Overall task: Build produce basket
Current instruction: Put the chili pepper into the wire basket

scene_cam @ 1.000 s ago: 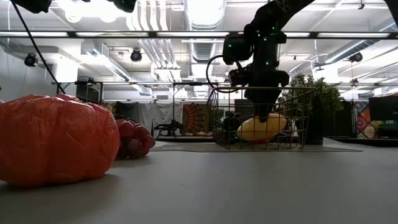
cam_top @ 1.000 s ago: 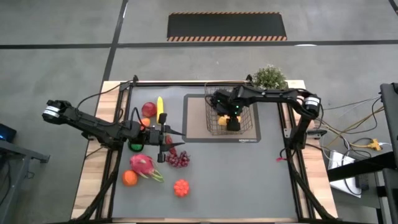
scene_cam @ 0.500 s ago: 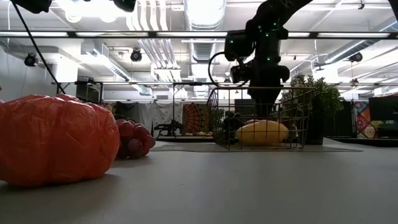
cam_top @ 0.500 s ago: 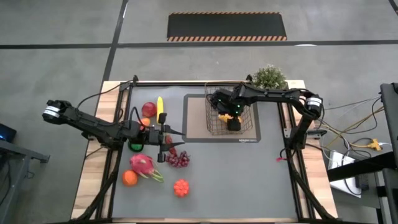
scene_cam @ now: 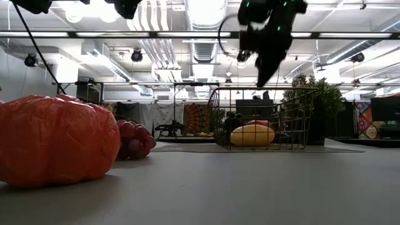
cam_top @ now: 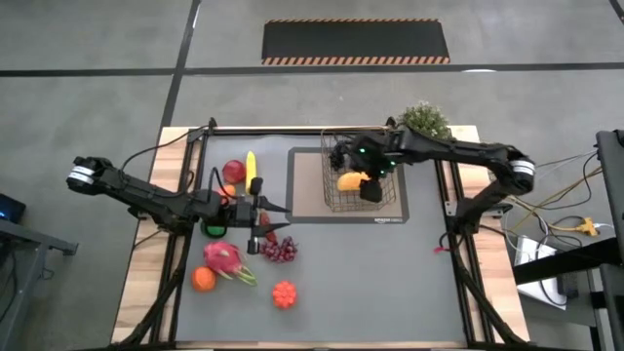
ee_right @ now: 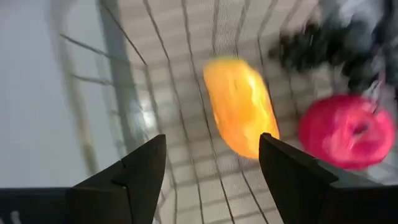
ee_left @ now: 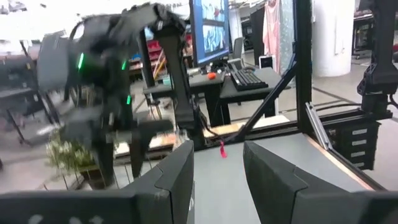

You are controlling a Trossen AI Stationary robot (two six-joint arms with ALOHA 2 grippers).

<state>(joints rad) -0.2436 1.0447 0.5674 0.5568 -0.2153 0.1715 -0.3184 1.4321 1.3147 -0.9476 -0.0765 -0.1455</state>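
The wire basket (cam_top: 329, 195) stands on the grey-brown mat (cam_top: 304, 185). A yellow-orange mango (cam_top: 349, 180) lies on the basket's floor, with a red apple (ee_right: 345, 130) and dark grapes (ee_right: 323, 46) beside it. My right gripper (cam_top: 363, 161) is open and empty above the basket, clear of its rim in the low view (scene_cam: 265, 69). My left gripper (cam_top: 285, 216) is open and empty, level above the table, just far of the red grapes (cam_top: 281, 251).
Loose produce lies on the table's left half: a red apple (cam_top: 233, 172), a banana (cam_top: 251, 166), a green one (cam_top: 213, 230), a dragon fruit (cam_top: 224, 258), an orange (cam_top: 203, 279) and a red bumpy fruit (cam_top: 284, 293). A potted plant (cam_top: 423, 120) stands behind the basket.
My right gripper has let go of the mango and gone up out of the basket. The mango has settled onto the basket's floor and lies there.
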